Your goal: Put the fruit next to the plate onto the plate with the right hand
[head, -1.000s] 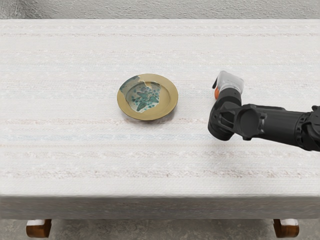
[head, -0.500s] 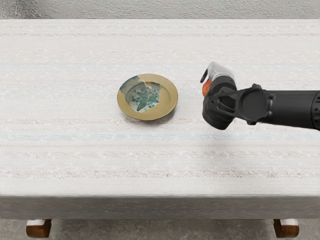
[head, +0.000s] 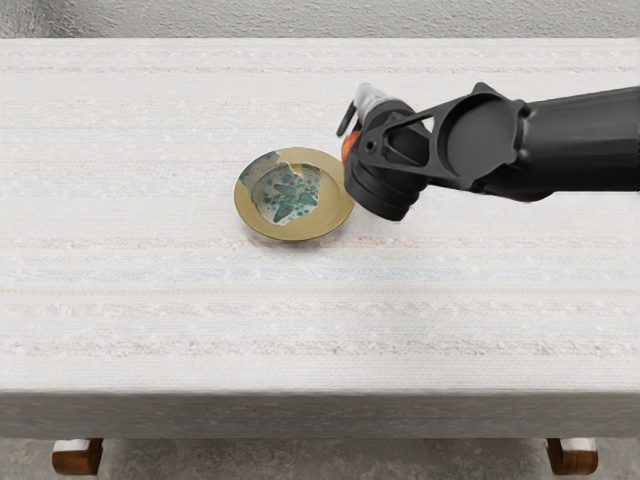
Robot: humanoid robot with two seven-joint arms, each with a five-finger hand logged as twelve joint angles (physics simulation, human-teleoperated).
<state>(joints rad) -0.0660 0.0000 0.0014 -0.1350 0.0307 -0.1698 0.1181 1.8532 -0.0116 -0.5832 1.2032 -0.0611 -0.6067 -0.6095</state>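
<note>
A gold-rimmed plate with a teal and white pattern lies on the table left of centre. My right hand comes in from the right edge on a black arm and hovers at the plate's right rim, raised above the table. Its black fingers are curled around an orange fruit, of which only a small sliver shows at the hand's left side. The wrist hides the rest of the fruit and covers the plate's right edge. The left arm is out of the picture.
The pale striped tablecloth covers the whole table. Its front edge runs across the lower part of the view, with wooden legs showing below at both corners.
My right hand has lifted and travelled left with the fruit, from a spot well right of the plate to the plate's right rim. The arm now looks larger and higher.
</note>
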